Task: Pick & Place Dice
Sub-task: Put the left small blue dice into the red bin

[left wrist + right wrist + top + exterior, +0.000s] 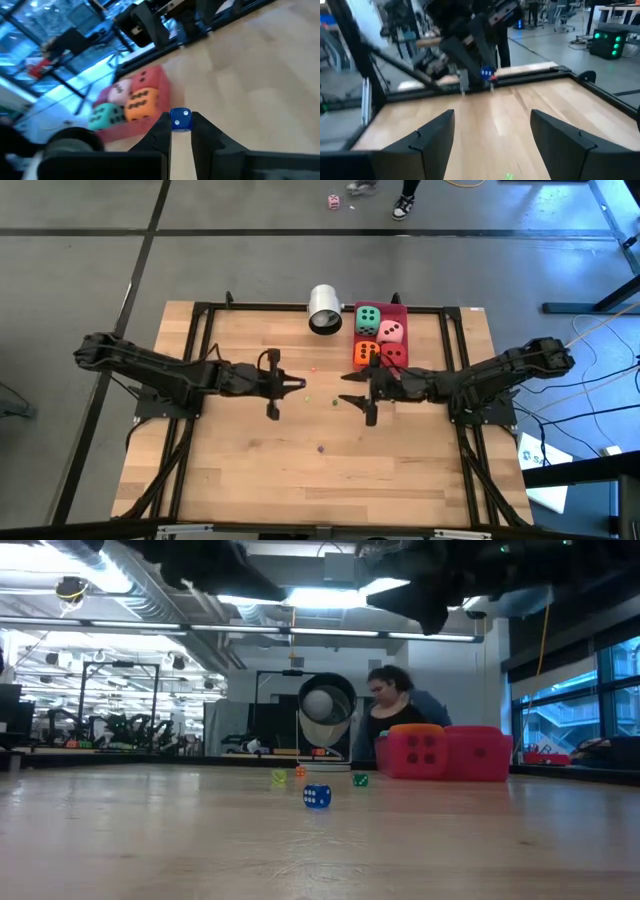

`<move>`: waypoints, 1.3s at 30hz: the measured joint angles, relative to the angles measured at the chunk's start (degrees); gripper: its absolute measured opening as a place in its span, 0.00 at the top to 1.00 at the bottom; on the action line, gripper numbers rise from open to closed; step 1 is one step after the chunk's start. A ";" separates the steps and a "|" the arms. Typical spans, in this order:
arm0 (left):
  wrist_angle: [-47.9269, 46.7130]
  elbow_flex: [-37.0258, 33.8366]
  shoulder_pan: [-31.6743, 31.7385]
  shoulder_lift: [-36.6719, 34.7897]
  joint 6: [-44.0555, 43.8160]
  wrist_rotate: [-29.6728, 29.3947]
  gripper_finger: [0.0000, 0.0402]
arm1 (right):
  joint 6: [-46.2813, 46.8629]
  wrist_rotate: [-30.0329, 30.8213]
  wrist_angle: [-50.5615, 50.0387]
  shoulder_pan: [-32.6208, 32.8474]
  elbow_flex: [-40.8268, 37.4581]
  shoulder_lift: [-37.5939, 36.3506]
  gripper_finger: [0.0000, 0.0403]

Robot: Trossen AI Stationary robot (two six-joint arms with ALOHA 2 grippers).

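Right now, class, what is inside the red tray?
Four dice fill the red tray: the green die, pink die, orange die and red die. They cover the tray's floor, so anything beneath them is hidden.

Four soft dice sit packed two by two at the high view's upper centre: green die (368, 316) and pink die (394, 331) behind, orange die (366, 352) and red die (395, 354) in front, all dark-pipped.

I saw a table (250, 470) of pale, matt wood planks. The dice (379, 337) looked soft and foam-like. The cup (325, 308) showed a smooth white, faintly shiny wall. My fingers (427, 137) looked matt dark plastic.
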 joint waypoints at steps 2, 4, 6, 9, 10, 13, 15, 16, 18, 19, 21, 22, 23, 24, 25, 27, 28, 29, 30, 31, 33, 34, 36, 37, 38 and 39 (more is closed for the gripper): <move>-1.25 1.19 -0.48 0.78 1.79 -2.74 0.92 | 2.14 -1.05 1.19 -1.32 0.00 0.00 0.35; -1.39 2.02 -1.28 1.96 3.50 -5.22 0.93 | 4.45 -2.84 1.18 -3.00 0.00 0.10 0.35; -1.35 2.65 -2.02 3.18 4.91 -7.54 0.93 | 6.61 -5.14 1.95 -4.70 0.00 0.91 0.35; -1.26 3.64 -3.21 5.13 6.23 -10.32 0.93 | 9.18 -9.76 4.86 -7.46 -0.03 3.45 0.35; -1.24 3.85 -3.63 5.81 6.64 -11.20 0.92 | 10.12 -11.43 6.37 -8.38 -0.03 4.72 0.35; -1.27 4.67 -4.70 7.60 7.73 -14.81 0.92 | 12.63 -16.98 11.30 -10.84 -0.07 8.70 0.35; -1.27 5.04 -5.47 8.62 8.70 -17.67 0.92 | 14.21 -20.65 16.44 -12.18 -0.06 11.40 0.35; -1.25 5.41 -5.74 9.24 9.11 -18.72 0.92 | 15.19 -22.38 18.98 -12.79 -0.04 12.80 0.35; -1.31 5.90 -6.25 10.29 9.87 -20.13 0.92 | 17.37 -24.97 23.35 -13.70 0.11 15.82 0.35; -1.30 6.35 -6.49 10.81 10.18 -20.27 0.92 | 18.20 -25.96 24.63 -14.14 0.42 17.19 0.35; -1.25 7.16 -6.71 11.77 10.77 -20.41 0.92 | 19.45 -27.43 25.94 -14.81 1.53 19.72 0.35; -1.26 7.56 -6.87 12.18 11.06 -20.57 0.92 | 19.96 -28.00 26.12 -15.05 2.31 20.94 0.35; -1.23 7.98 -7.02 12.62 11.40 -20.89 0.92 | 20.36 -28.60 26.10 -15.29 2.98 22.03 0.35; -1.21 8.31 -7.06 13.06 11.70 -21.39 0.92 | 20.68 -29.25 26.06 -15.44 3.84 23.21 0.35; -1.18 8.50 -7.15 13.28 12.04 -21.93 0.92 | 20.66 -29.93 26.06 -15.48 4.82 24.23 0.35; -1.26 8.84 -7.36 13.86 12.46 -22.83 0.92 | 20.68 -31.43 26.48 -15.51 6.74 25.74 0.35; -1.07 8.98 -7.37 14.05 12.61 -23.00 0.92 | 20.68 -32.14 26.53 -15.51 7.74 26.22 0.35; -1.26 8.97 -7.39 14.08 12.71 -23.20 0.92 | 20.66 -33.07 26.57 -15.51 8.49 26.59 0.35; -1.31 8.93 -7.39 14.08 12.71 -23.24 0.92 | 20.66 -33.86 26.66 -15.49 9.22 26.92 0.35; -1.26 8.95 -7.39 14.06 12.66 -23.24 0.92 | 20.65 -34.53 26.58 -15.46 9.72 27.05 0.35; -1.34 8.94 -7.39 14.06 12.37 -23.33 0.92 | 20.48 -34.96 26.57 -15.46 10.46 27.06 0.35; -1.46 8.93 -7.39 14.06 12.36 -23.38 0.92 | 20.48 -34.96 26.73 -15.46 10.58 27.04 0.35; -1.47 8.93 -7.39 14.02 12.36 -23.46 0.92 | 20.48 -34.96 26.53 -15.49 10.58 27.04 0.35; -1.47 8.93 -7.39 13.99 12.36 -23.64 0.92 | 20.48 -34.96 26.48 -15.49 10.58 27.04 0.35; -1.49 8.93 -7.39 13.99 12.39 -23.90 0.92 | 20.48 -34.96 26.53 -15.49 10.58 27.04 0.35; -1.57 8.93 -7.39 13.99 12.50 -24.17 0.92 | 20.48 -34.96 26.53 -15.46 10.58 27.04 0.35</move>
